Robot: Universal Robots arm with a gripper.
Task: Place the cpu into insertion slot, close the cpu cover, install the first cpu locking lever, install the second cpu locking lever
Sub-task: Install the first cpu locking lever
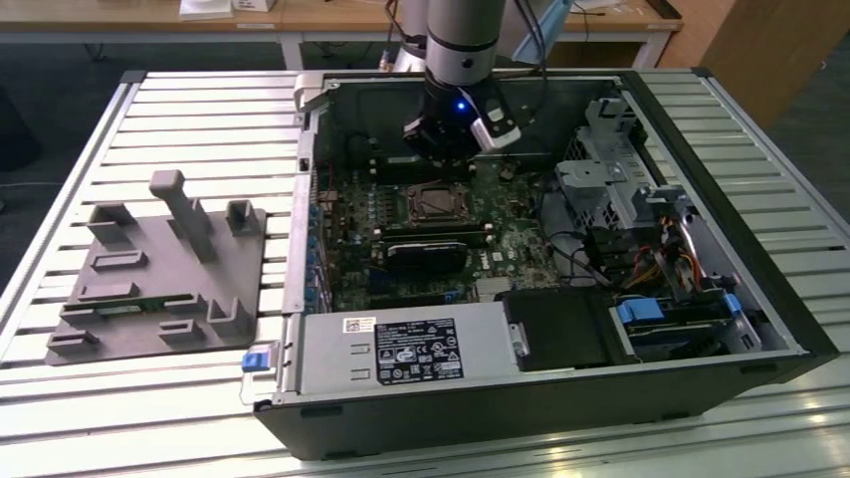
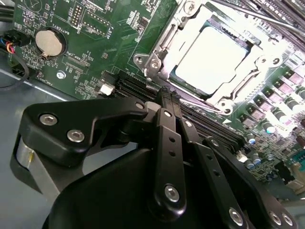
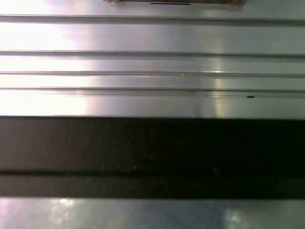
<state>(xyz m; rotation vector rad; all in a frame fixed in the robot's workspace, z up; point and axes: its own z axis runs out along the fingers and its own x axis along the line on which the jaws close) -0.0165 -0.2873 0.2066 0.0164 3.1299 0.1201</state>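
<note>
The cpu [image 2: 212, 55], a square chip with a bright silver top, lies in the insertion slot [image 1: 436, 202] on the green board. The cpu cover [image 2: 159, 52], a silver metal frame, lies flat around the chip. A thin metal rod [image 2: 271, 18] runs along one side of the cover. My gripper [image 2: 167, 95] hangs just beside the socket, over the long black memory slots [image 2: 205, 123], its two black fingers [image 2: 164, 102] pressed together with nothing between them. In the exterior view the gripper [image 1: 441, 157] is inside the open computer case, slightly behind the socket.
The case walls [image 1: 306, 179] surround the board. A black card [image 1: 428, 246] lies in front of the socket, a power supply [image 1: 398, 349] nearer still, and a drive cage [image 1: 604, 189] on the exterior view's right. A grey fixture plate [image 1: 159, 279] sits on the slatted table [image 3: 152, 71].
</note>
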